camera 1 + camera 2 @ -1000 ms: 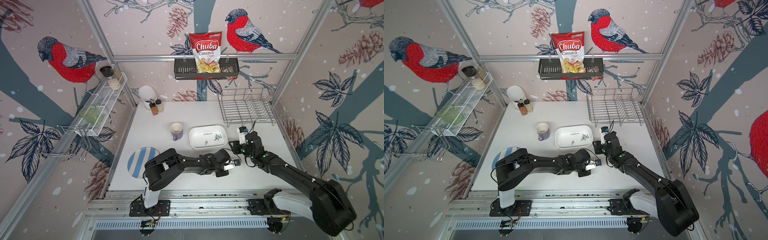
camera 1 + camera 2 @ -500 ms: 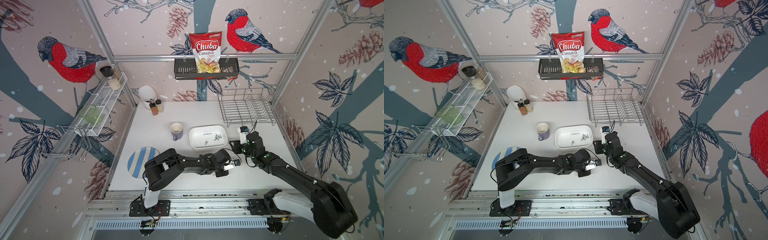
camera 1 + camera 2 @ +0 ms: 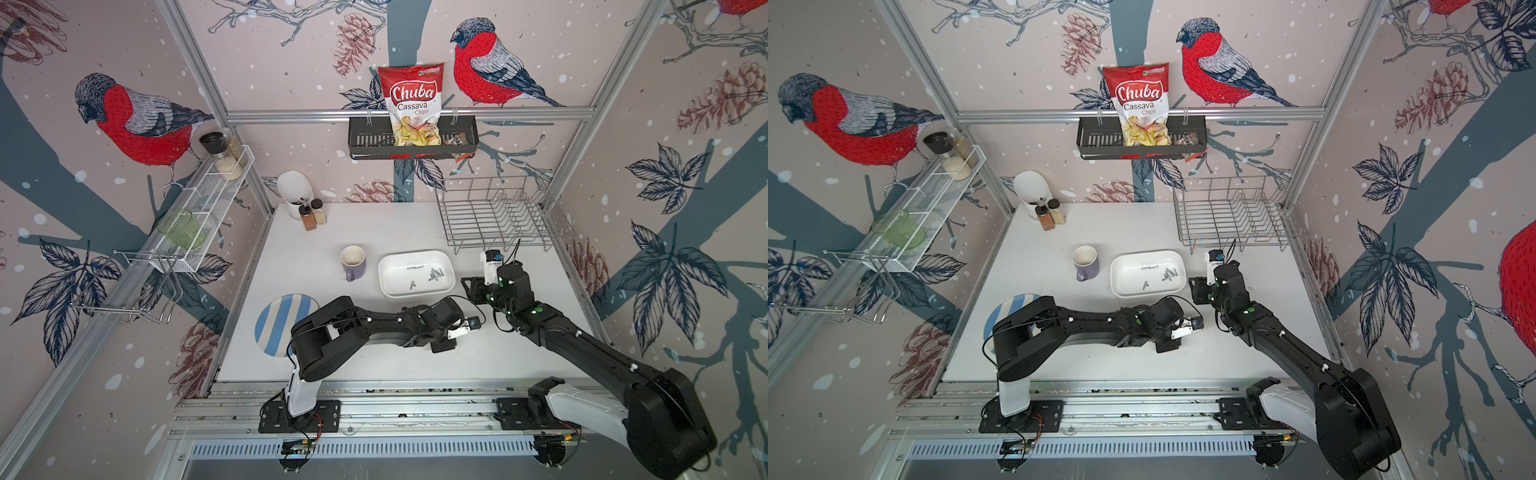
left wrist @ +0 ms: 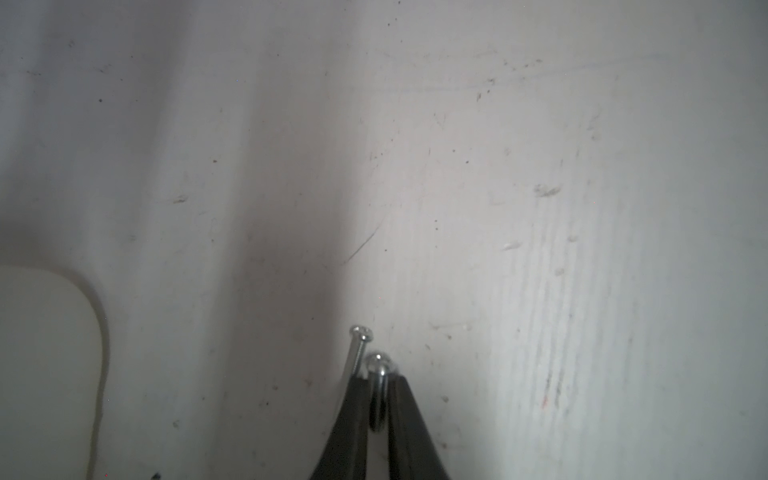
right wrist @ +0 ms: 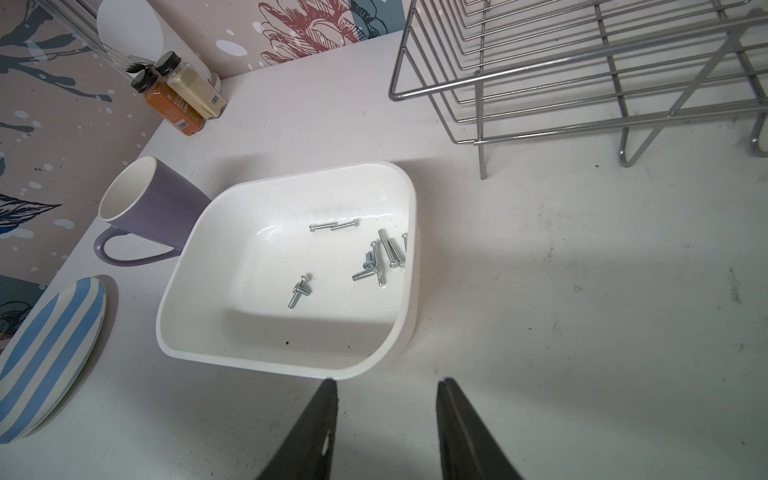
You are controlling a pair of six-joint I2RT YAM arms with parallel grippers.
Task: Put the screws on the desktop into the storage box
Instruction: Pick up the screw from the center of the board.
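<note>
Between the almost closed jaws of the left gripper (image 4: 378, 376) a round-headed screw (image 4: 379, 365) is seen, its head clear of the fingertips; whether it is pinched or only straddled cannot be told. A thinner screw (image 4: 358, 345) is lodged just beside it, against the outer edge of one finger (image 4: 353, 415), over the scuffed white desktop (image 4: 540, 208). The jaws of the right gripper (image 5: 386, 386) are held apart with nothing between them, just short of the storage box (image 5: 286, 361). Inside that box about ten screws (image 5: 380, 257) are scattered: a pair end to end, a small crossed pair, and a heap by one wall. In both top views the storage box (image 3: 384, 286) (image 3: 1117, 286) is found near the middle of the desktop, a purple mug (image 3: 353, 262) just beside it and a blue-striped plate (image 3: 274, 324) partly hidden by the left arm. Two spice jars (image 5: 183, 95) bear barcode labels too small to be read. On the back wall, "Chuba Cassava Chips" is printed on a red and white bag (image 3: 411, 106) set in a black basket (image 3: 365, 141); a wire rack (image 3: 494, 216) is stood in the far corner
</note>
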